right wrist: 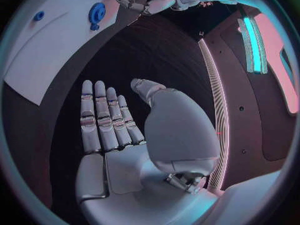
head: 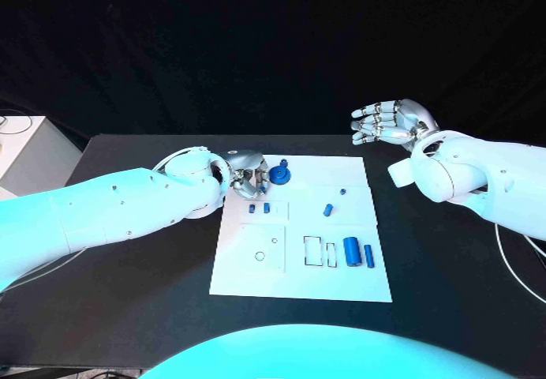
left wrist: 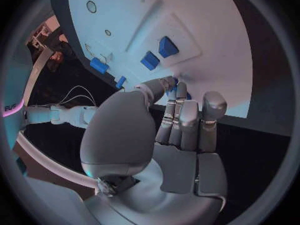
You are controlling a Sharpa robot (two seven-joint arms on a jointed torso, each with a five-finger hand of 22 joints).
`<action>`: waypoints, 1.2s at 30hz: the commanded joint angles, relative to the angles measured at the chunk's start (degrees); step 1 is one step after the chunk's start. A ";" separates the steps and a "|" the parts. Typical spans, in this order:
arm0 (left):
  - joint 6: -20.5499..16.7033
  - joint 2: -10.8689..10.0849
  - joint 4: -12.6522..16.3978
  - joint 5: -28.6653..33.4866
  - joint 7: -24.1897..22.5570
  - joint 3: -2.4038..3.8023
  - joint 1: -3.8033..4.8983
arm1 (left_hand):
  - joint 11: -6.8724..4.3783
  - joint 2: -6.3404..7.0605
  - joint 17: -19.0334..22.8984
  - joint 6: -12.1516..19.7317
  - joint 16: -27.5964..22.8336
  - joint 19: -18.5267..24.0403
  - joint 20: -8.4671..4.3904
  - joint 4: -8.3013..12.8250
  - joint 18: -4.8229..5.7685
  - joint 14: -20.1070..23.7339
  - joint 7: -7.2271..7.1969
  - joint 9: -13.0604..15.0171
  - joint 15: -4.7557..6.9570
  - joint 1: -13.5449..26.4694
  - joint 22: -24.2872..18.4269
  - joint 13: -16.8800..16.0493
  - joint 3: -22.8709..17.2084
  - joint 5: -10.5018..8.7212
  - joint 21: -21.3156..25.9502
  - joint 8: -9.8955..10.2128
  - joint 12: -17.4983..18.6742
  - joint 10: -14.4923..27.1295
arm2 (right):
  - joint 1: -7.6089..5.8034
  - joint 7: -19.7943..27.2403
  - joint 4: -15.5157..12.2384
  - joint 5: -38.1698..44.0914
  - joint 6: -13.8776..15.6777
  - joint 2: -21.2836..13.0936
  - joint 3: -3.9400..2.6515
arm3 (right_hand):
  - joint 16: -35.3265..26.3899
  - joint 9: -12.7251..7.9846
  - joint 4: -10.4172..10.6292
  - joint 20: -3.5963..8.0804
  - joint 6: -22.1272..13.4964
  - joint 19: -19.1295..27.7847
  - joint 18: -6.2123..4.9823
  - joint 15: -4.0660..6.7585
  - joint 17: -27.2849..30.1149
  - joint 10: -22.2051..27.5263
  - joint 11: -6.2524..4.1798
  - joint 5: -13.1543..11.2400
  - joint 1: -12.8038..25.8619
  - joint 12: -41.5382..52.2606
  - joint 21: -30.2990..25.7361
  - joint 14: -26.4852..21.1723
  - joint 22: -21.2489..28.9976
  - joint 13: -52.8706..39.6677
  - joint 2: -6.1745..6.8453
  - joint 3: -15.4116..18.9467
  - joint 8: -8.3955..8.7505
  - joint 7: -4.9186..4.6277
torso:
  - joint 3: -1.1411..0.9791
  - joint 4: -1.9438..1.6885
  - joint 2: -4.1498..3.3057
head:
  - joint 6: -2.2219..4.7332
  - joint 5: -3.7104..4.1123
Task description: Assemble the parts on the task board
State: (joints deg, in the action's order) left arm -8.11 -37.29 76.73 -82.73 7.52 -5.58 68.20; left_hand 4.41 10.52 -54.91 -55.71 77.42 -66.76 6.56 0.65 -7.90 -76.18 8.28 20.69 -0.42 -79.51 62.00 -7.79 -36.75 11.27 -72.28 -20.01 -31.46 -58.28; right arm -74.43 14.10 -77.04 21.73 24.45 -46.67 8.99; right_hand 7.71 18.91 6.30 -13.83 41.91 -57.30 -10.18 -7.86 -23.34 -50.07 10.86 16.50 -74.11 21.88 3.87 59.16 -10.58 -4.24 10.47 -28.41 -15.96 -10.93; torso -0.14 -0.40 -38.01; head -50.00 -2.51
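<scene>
The white task board (head: 301, 272) lies in the middle of the black table. My left hand (head: 246, 175) hovers over the board's far left corner with its fingers curled, and it seems to pinch a small blue part (left wrist: 175, 81) between thumb and fingertips. Just beside it a blue gear (head: 281, 174) stands on the board. Two short blue parts (head: 258, 209) lie in a recess below the hand. A blue pin (head: 327, 210), a small peg (head: 342, 191) and two blue cylinders (head: 357, 253) lie further right. My right hand (head: 390, 122) is raised off the board's far right corner, fingers spread, holding nothing.
Outlined slots (head: 319, 251) and a small round hole (head: 259, 256) mark the board's near half. A white box (head: 28, 154) stands past the table's left edge. Bare black table (head: 148, 276) surrounds the board.
</scene>
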 commanded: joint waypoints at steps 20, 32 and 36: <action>2.42 0.40 -0.79 2.09 -0.78 -0.26 -0.24 | -0.04 0.20 -0.06 -0.29 -0.30 -0.19 0.00 0.07 0.87 -0.07 -0.08 0.09 -0.05 0.39 -0.02 -0.05 -0.13 -0.20 0.07 -0.14 0.38 -0.43 | 0.04 0.45 0.15 0.40 0.12 0.18 -0.03 | -0.31 -0.04 -0.27 -0.11 0.47 -0.40 -0.34 -0.02 0.08 -0.51 0.08 0.08 0.06 0.36 0.12 0.37 0.05 0.07 -0.46 -0.03 0.20 -3.80 | -0.02 0.00 -0.03 | 0.00 0.22; 3.19 1.24 -2.24 2.26 -1.02 -0.76 -0.48 | -0.05 0.31 0.13 -0.31 -0.39 0.03 0.00 0.00 0.82 0.02 -0.13 0.09 -0.04 0.60 -0.26 -0.06 0.00 -0.28 0.25 -0.03 0.58 -0.48 | 0.09 0.42 0.28 0.40 -0.14 0.28 -0.03 | -0.31 -0.05 -0.29 -0.08 0.55 -0.50 -0.34 0.01 0.13 -0.59 0.06 0.11 0.10 0.41 0.16 0.48 0.17 0.16 -0.45 -0.03 0.19 -3.79 | -0.01 0.02 0.01 | 0.00 0.30; 3.22 1.41 -2.31 2.27 -1.20 -0.95 -0.49 | -0.04 0.36 0.30 -0.31 -0.47 0.21 0.01 -0.16 0.78 0.13 -0.15 0.08 -0.05 0.89 -0.46 -0.07 0.15 -0.32 0.41 0.10 0.80 -0.48 | 0.12 0.33 0.28 0.40 -0.12 0.30 -0.03 | -0.31 -0.05 -0.29 -0.08 0.56 -0.52 -0.34 0.01 0.14 -0.59 0.06 0.12 0.12 0.41 0.16 0.49 0.20 0.17 -0.45 -0.03 0.20 -3.79 | -0.01 -0.01 0.00 | 0.00 0.25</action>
State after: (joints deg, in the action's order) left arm -7.08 -36.07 74.52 -80.57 6.79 -6.25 68.05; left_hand 4.42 10.83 -54.66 -55.67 77.14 -66.76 6.56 0.65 -7.90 -76.18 8.27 20.81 -0.42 -79.20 61.59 -7.81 -36.74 11.30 -72.05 -19.96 -30.91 -58.27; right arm -74.35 14.10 -76.79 21.76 24.45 -46.41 8.99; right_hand 7.71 18.91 6.24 -13.83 42.12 -57.30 -10.18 -7.87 -23.27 -50.25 11.04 16.50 -74.11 22.11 3.87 59.16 -10.46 -4.13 10.47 -28.47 -15.96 -11.14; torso -0.14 -0.40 -38.01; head -50.01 -2.24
